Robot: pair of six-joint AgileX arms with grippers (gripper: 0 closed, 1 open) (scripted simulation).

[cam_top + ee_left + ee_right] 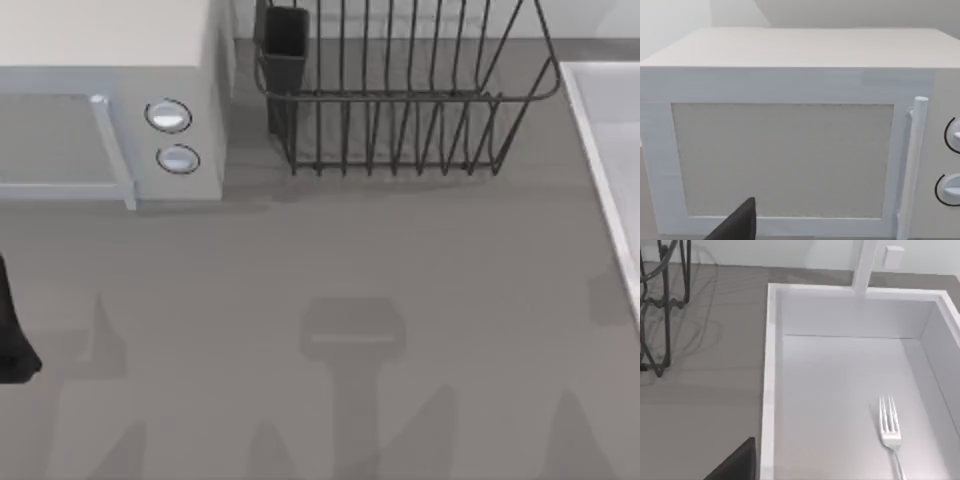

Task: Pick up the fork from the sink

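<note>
Approach step: the fork [889, 426] lies flat in the sink [771, 365]. Lower your right tool onto its handle; tool state cannot be told.

Nothing readable stood anywhere. The microwave [790, 150] carried no brand on its door, and its two knobs [168, 116] bore no numbers or marks. The sink [771, 365] and the rack [400, 100] were unlabelled too.

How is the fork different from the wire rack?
The fork is shiny silver; the wire rack is dark. The fork is one slim piece lying flat inside the sink; the rack stands upright on the table beside the microwave, built of many wires. Both look like metal.
</note>
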